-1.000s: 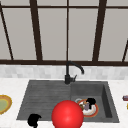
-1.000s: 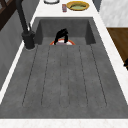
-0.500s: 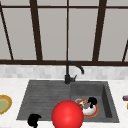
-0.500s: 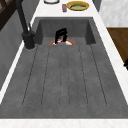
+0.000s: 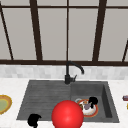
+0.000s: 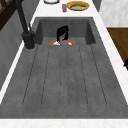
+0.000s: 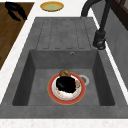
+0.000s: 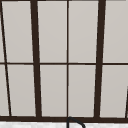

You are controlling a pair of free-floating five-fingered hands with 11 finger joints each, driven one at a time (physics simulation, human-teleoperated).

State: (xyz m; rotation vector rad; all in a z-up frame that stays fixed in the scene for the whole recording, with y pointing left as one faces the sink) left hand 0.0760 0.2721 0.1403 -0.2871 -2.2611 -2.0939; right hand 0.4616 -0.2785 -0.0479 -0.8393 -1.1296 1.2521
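Observation:
A white bowl point(image 7: 67, 91) sits on an orange-rimmed plate point(image 7: 53, 96) on the floor of the sink basin point(image 7: 27, 75). My right hand point(image 5: 93, 101) hovers right over the bowl, touching or almost touching it; it also shows as a hand point(image 7: 65, 84) in the right side view and as a hand point(image 6: 62, 32) in the left side view. A brown lump point(image 7: 65, 73) lies at the plate's left rim. My left hand point(image 5: 33, 120) hangs idle off the sink's front left corner, fingers loosely bent, holding nothing. A red ball point(image 5: 67, 115) is at the sink's front edge.
A black faucet point(image 5: 68, 72) stands behind the sink, between the ribbed drainboard point(image 5: 42, 100) and the basin. A yellow-green plate point(image 5: 3, 103) lies on the left counter. Another yellow plate point(image 6: 77, 5) and a small dark item point(image 6: 64, 7) lie on the right counter.
My right hand has lifted a little and stands more upright over the bowl. The left hand and the red ball have not moved.

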